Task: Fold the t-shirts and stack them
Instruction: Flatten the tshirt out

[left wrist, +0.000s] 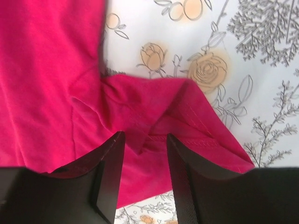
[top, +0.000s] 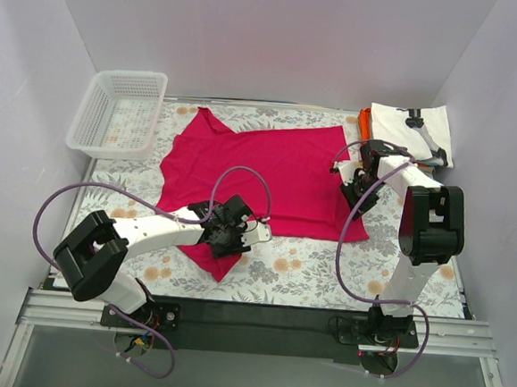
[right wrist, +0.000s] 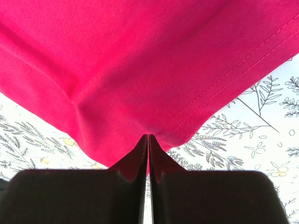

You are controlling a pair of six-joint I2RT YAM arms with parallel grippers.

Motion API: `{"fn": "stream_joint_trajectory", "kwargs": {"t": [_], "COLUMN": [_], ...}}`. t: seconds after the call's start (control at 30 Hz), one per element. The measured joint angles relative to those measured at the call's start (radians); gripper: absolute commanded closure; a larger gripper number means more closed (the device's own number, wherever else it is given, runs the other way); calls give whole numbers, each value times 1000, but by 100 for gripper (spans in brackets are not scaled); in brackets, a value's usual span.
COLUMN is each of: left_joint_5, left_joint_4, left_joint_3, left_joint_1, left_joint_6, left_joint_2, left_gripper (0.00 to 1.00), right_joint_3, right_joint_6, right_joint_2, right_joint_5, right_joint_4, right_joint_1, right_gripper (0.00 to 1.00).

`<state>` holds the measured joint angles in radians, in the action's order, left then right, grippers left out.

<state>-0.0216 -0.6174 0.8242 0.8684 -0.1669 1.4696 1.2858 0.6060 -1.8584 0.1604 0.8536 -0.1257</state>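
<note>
Cloth tension is the story here. Your crimson-pink t-shirt [top: 278, 168] lies spread flat across the middle of the floral surface [top: 324, 270], neck toward 9 o'clock, not yet folded. At its 3 o'clock edge your right gripper [right wrist: 148, 137] is clenched on the hem corner. The wrist view shows creases fanning out from the pinch, so that corner looks anchored, probably to keep the body from sliding while the other side is worked.

At the shirt's 7 o'clock corner your left gripper [left wrist: 145, 140] hangs low over the sleeve [left wrist: 187, 116] with its jaws parted, grasping nothing; a turned-over bit of sleeve hem lies in the gap between them. I judge that as lined up for a pinch on the sleeve, ready to tuck it inward as the first fold.

At 1 o'clock on the surface, the white t-shirt [top: 420, 134] with black print sits folded on top of the orange t-shirt [top: 364, 121] — that is your stack, and this shirt belongs on it once folded. The white mesh basket [top: 96, 100] stands at 10 o'clock, well apart from both arms.
</note>
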Motion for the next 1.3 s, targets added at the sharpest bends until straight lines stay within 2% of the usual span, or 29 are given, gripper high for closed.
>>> {"fn": "stream_joint_trajectory", "kwargs": {"t": [0.27, 0.3, 0.4, 0.73, 0.83, 1.2, 1.3], "left_joint_5": [-24, -24, -23, 3, 3, -25, -26], "left_joint_4": [71, 74, 79, 57, 59, 94, 93], "left_joint_3": [-3, -3, -3, -10, -23, -29, -17], "left_joint_1": [0, 0, 0, 0, 0, 0, 0], "left_joint_6": [15, 17, 22, 35, 36, 47, 48], "left_joint_2": [17, 18, 19, 19, 19, 26, 26], "left_gripper": [80, 80, 68, 62, 67, 99, 100], "right_joint_3": [1, 1, 1, 1, 1, 1, 1], "right_joint_6": [0, 0, 0, 0, 0, 1, 1], "right_joint_2": [0, 0, 0, -1, -3, -3, -3], "right_joint_5": [0, 0, 0, 0, 2, 4, 7], "right_joint_4": [5, 5, 5, 5, 5, 6, 5], "right_joint_1": [1, 1, 2, 8, 8, 9, 9], "right_gripper": [93, 93, 94, 93, 94, 94, 94]}}
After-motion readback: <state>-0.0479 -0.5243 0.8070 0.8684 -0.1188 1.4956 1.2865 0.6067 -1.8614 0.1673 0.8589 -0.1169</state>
